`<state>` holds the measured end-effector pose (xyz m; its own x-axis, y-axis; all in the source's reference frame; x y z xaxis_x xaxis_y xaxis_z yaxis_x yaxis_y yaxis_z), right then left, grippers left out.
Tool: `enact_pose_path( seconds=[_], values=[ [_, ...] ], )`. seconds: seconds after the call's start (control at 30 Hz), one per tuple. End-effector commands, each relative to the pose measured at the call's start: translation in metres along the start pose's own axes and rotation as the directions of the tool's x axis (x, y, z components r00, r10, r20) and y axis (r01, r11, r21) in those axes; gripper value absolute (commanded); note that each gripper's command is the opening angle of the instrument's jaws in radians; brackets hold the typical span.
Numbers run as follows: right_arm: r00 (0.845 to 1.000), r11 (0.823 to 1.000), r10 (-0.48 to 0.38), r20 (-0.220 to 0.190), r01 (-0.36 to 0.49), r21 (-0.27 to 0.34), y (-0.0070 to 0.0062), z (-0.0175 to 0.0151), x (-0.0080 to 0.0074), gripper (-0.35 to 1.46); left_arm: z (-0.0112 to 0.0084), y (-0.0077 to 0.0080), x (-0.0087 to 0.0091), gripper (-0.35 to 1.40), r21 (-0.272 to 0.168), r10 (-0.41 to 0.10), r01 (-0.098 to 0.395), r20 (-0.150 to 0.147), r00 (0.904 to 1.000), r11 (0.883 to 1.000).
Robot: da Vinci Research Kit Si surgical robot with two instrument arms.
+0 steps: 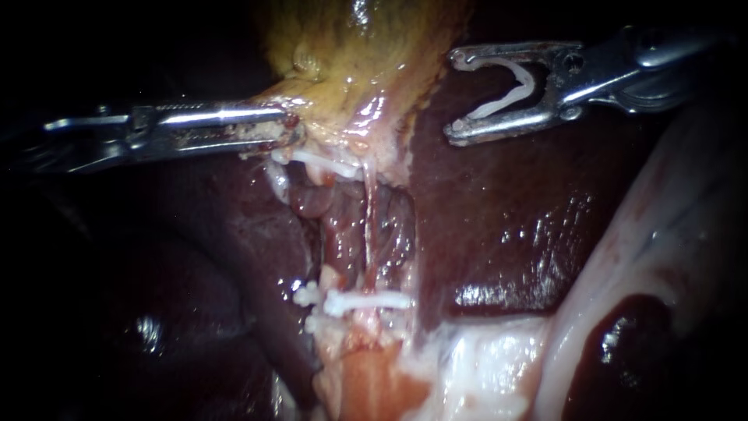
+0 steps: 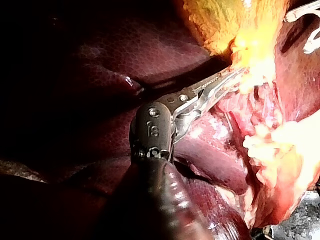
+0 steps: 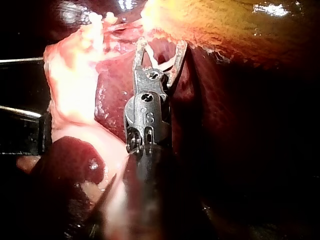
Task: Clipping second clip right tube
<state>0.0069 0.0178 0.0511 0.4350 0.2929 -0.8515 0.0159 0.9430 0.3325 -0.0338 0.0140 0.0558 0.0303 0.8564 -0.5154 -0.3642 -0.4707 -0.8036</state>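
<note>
My left instrument (image 1: 290,129) comes in level from the left, its jaws shut on the pale edge of the yellowish gallbladder (image 1: 358,47) at its narrow end; the left wrist view shows its jaws (image 2: 235,75) biting into that yellow tissue (image 2: 225,20). My right instrument (image 1: 456,95) hangs at the upper right over the liver (image 1: 499,218), jaws wide apart, a bent white clip (image 1: 510,92) seated between them and touching both. It stands clear of the tubes. A thin tube (image 1: 368,226) runs down from the gallbladder. One white clip (image 1: 323,165) lies near its top, another (image 1: 366,301) crosses it lower down.
Glistening dark liver lies on both sides of the opened bed. A broad band of pale tissue (image 1: 623,257) sweeps down the right side. Whitish-pink fatty tissue (image 1: 374,374) sits below the lower clip. In the right wrist view the loaded jaws (image 3: 160,47) point at the gallbladder (image 3: 215,25).
</note>
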Motion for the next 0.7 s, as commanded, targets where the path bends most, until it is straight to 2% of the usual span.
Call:
enact_pose_path(
  seconds=[0.03, 0.23, 0.37, 0.53, 0.7],
  values=[
    [1.0, 1.0, -0.001, 0.0, 0.001, 0.001, 0.0, -0.0001, -0.0001, 0.5, 0.0, 0.0, 0.0, -0.35, -0.001, 0.0, 0.0, 0.0, 1.0, 1.0],
    [1.0, 1.0, 0.0, 0.0, 0.0, 0.0, 0.0001, -0.0001, -0.0001, 0.5, -0.0008, 0.0002, 0.0007, -0.35, -0.006, -0.004, 0.004, 0.003, 1.0, 1.0],
    [1.0, 1.0, 0.0, 0.0, 0.0, 0.0, 0.0001, -0.0001, -0.0002, 0.5, -0.0028, 0.0004, 0.0023, -0.35, -0.006, -0.013, 0.013, 0.009, 0.9999, 1.0],
    [1.0, 1.0, 0.0, 0.0, 0.0, 0.0, 0.0001, -0.0002, -0.0002, 0.5, -0.0061, 0.0004, 0.0047, -0.35, 0.008, -0.034, 0.034, -0.019, 0.9993, 0.999],
    [1.0, 1.0, 0.0, 0.0, 0.0, 0.0, 0.0002, -0.0002, -0.0003, 0.5, -0.0076, 0.0002, 0.0058, -0.35, 0.021, -0.029, 0.03, -0.031, 0.9991, 0.999]
  ],
)
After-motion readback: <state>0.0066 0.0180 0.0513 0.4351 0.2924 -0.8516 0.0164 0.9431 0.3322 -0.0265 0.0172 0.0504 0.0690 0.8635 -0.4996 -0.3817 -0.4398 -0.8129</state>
